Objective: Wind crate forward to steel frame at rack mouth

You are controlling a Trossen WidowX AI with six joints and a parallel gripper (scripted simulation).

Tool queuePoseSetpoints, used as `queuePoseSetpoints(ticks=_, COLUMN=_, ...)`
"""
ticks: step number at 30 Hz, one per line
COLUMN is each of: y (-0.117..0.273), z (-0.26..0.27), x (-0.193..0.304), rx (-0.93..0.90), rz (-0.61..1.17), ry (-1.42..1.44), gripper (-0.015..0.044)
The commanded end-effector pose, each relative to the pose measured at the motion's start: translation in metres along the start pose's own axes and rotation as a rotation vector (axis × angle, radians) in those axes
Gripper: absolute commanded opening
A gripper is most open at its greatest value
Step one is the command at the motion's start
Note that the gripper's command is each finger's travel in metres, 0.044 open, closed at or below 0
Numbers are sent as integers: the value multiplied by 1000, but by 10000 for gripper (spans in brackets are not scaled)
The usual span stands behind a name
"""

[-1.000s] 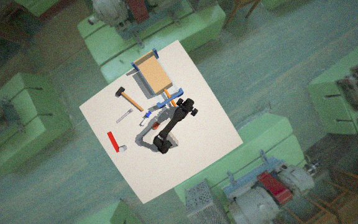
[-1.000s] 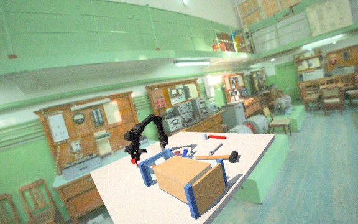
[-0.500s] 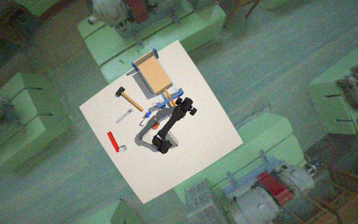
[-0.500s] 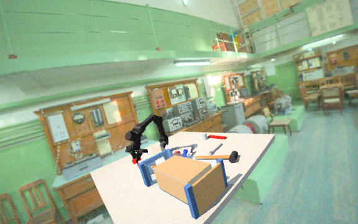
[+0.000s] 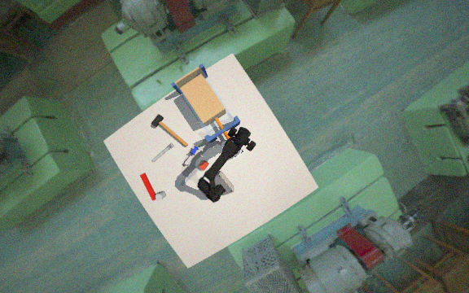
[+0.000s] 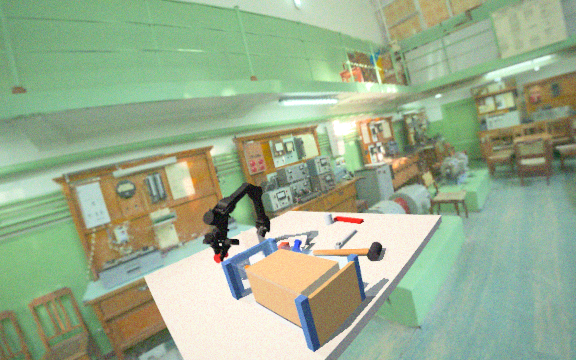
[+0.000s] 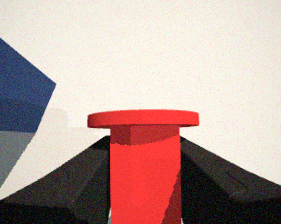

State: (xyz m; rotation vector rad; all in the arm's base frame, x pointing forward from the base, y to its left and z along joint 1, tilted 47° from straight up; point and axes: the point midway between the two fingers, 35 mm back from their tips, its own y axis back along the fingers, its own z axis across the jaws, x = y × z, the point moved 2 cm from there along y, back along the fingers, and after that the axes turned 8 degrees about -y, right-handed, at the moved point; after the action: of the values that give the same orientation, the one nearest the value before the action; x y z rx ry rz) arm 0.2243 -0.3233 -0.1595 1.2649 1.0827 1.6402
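Note:
My gripper (image 5: pixel 244 142) (image 6: pixel 221 251) (image 7: pixel 141 145) is shut on the red handle (image 6: pixel 217 258) (image 7: pixel 145 118), whose round flange shows above the fingertips in the wrist view. The handle's lower end and its key are hidden. The tan crate (image 5: pixel 203 99) (image 6: pixel 288 270) sits flat in the cubby, with a gap between its front and the blue steel frame (image 5: pixel 223 129) (image 6: pixel 234 281) (image 7: pixel 16 90) at the mouth. An orange strap (image 5: pixel 219 122) runs from the crate under the frame towards the arm. The winch is hidden or too small to tell under the gripper.
On the bench (image 5: pixel 267 163) lie a black-headed hammer (image 5: pixel 173 133) (image 6: pixel 343 252), a grey wrench (image 5: pixel 162 153) (image 6: pixel 346 239), a red-handled mallet (image 5: pixel 147 186) (image 6: pixel 349 219), a blue-handled tool (image 5: pixel 194 150) (image 6: pixel 297 245) and a small red piece (image 5: pixel 203 165) near the arm.

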Motion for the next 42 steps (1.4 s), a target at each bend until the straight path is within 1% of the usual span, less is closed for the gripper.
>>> queuePoseSetpoints(ticks=1, y=0, z=26, x=15, rx=-44, rz=36, ry=26, gripper=0)
queuePoseSetpoints(ticks=42, y=13, z=57, x=43, rx=-46, rz=39, ry=26, gripper=0)
